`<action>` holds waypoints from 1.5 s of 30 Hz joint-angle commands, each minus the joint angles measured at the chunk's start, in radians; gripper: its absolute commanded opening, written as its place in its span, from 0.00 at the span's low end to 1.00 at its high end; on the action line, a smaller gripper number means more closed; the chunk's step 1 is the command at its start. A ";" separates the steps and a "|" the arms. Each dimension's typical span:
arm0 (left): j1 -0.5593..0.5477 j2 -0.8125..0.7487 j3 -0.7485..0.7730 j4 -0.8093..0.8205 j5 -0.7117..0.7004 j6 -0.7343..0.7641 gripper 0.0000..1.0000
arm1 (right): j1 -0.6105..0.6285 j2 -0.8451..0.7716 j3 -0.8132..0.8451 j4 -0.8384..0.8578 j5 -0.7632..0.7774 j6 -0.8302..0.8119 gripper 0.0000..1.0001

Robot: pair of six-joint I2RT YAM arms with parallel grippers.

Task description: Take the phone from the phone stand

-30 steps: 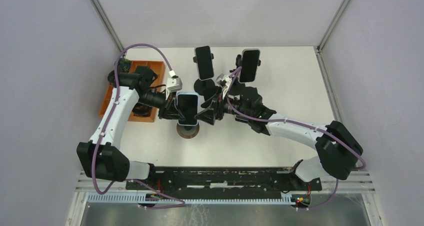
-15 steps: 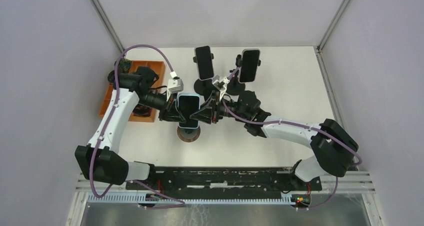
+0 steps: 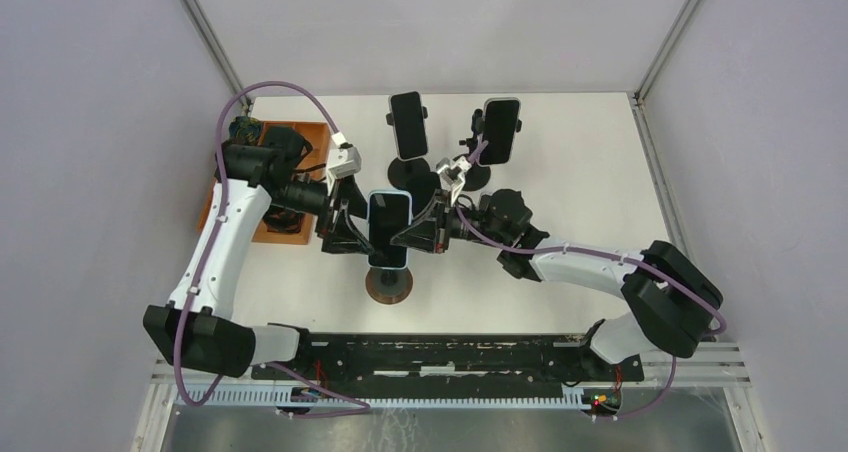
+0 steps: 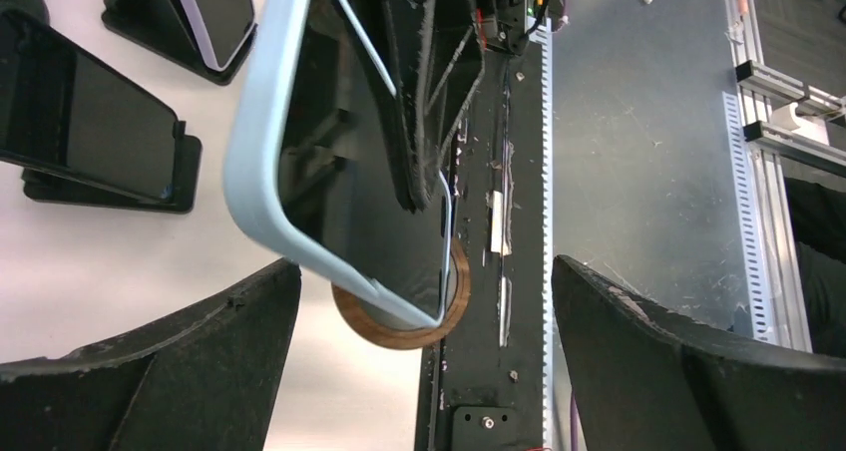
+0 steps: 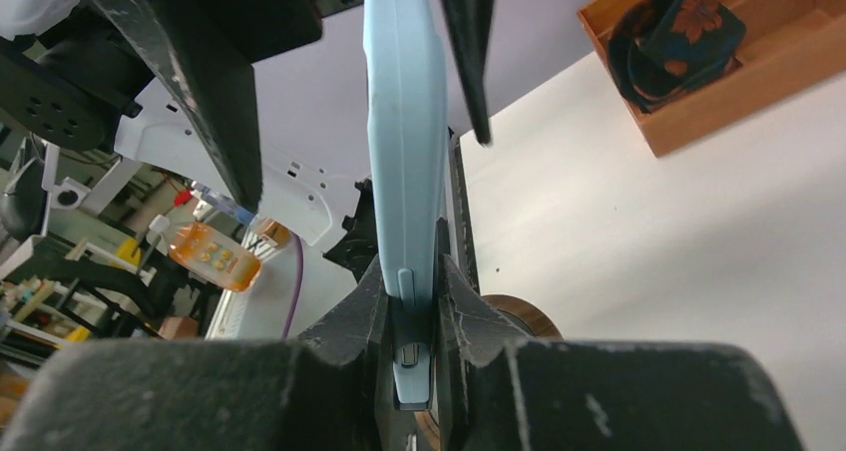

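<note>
The phone (image 3: 390, 229), in a light-blue case, hangs upright over the round wooden phone stand (image 3: 389, 285). My right gripper (image 3: 418, 234) is shut on the phone's right edge. In the right wrist view its fingers (image 5: 469, 316) pinch the blue edge of the phone (image 5: 404, 122). My left gripper (image 3: 350, 234) stands wide open just left of the phone, touching nothing. In the left wrist view the phone (image 4: 339, 162) sits beyond the open left gripper (image 4: 424, 371), and the stand's wooden base (image 4: 399, 331) shows under its lower corner.
Two more phones rest on black stands behind, one at centre (image 3: 408, 125) and one to its right (image 3: 500, 130). A wooden tray (image 3: 304, 138) holding a dark patterned item sits at the back left. The black rail (image 3: 440, 357) runs along the near edge.
My left gripper let go of the phone and opened wide. My right gripper closed on the phone's right edge. The phone shifted slightly right and toward the near edge.
</note>
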 commanded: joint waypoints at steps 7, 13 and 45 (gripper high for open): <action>0.014 -0.092 0.002 0.022 0.015 0.105 1.00 | -0.095 -0.210 -0.085 0.272 -0.020 0.141 0.00; 0.038 -0.126 -0.111 0.147 0.088 0.102 1.00 | -0.094 -0.233 -0.087 0.405 0.011 0.234 0.00; 0.038 -0.168 -0.189 0.176 0.215 0.083 0.68 | 0.058 -0.018 0.146 0.516 0.113 0.276 0.00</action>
